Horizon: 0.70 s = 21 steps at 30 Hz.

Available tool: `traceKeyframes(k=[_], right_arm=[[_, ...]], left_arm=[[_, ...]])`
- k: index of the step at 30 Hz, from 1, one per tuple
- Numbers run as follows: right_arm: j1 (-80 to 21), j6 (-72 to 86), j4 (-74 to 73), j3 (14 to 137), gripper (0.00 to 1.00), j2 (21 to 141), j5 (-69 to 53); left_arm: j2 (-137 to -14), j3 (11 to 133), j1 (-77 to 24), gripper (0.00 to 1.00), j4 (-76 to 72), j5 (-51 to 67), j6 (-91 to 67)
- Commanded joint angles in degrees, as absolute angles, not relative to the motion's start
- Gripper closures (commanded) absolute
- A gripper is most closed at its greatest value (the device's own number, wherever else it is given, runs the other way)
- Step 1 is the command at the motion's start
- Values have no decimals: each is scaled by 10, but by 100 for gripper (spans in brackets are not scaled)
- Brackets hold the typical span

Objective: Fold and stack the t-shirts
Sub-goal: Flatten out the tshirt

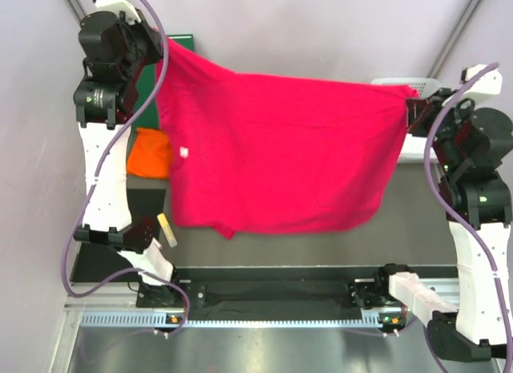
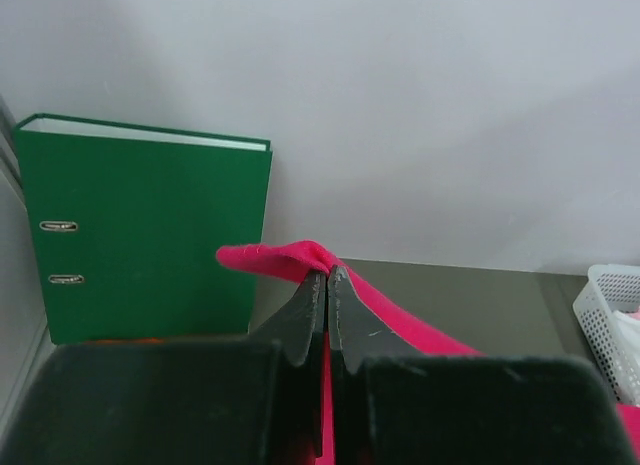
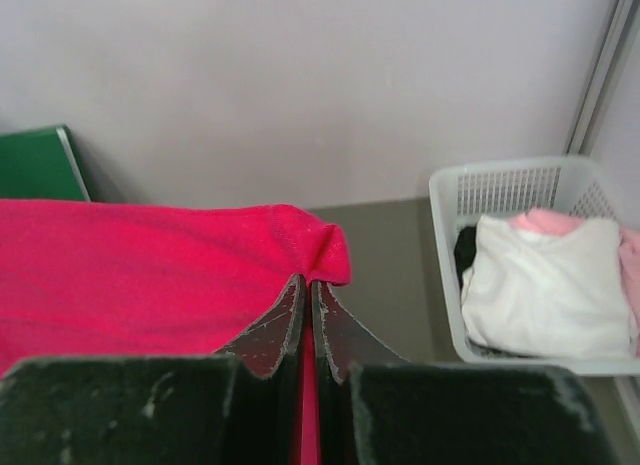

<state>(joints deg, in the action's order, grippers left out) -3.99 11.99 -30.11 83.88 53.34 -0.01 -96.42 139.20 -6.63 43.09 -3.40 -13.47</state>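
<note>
A pale grey-lilac wall (image 1: 321, 28) backs a dull olive-grey bench (image 1: 433, 229), smooth and matte, with a perforated metal rail along its near edge. The crimson-pink t-shirt (image 1: 280, 148) is held in the air above the bench, stretched between the two arms as a broad sheet. Its top edge sags a little and its lower hem hangs loose and uneven. The cloth is a soft fine knit, with a small white label (image 1: 183, 152) toward its left side.

The left fingers (image 2: 300, 325), dark and scuffed, are pressed together on one bunched corner. The right fingers (image 3: 275, 330) pinch the opposite corner, where the cloth puckers into a small ridge.

The orange t-shirt (image 1: 150, 152) lies on the bench beside the left arm, partly behind the hanging shirt. It looks crumpled, though too much is covered to be sure.

A green ring binder (image 2: 140, 235) with a hard, flat cover stands upright against the wall at far left. A white plastic lattice basket (image 3: 520, 185) at far right holds white and pale pink cloth (image 3: 540, 285).
</note>
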Motion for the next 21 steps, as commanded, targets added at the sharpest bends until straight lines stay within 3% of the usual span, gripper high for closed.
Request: traceKeyframes(k=[1, 21], right_arm=[[-41, 105, -251, 935, 100, 509, 11], [-42, 86, -313, 1008, 100, 410, -16]], left_arm=[[-880, 1422, -63, 100, 367, -36, -123], [-685, 1351, -63, 100, 368, -34, -127]])
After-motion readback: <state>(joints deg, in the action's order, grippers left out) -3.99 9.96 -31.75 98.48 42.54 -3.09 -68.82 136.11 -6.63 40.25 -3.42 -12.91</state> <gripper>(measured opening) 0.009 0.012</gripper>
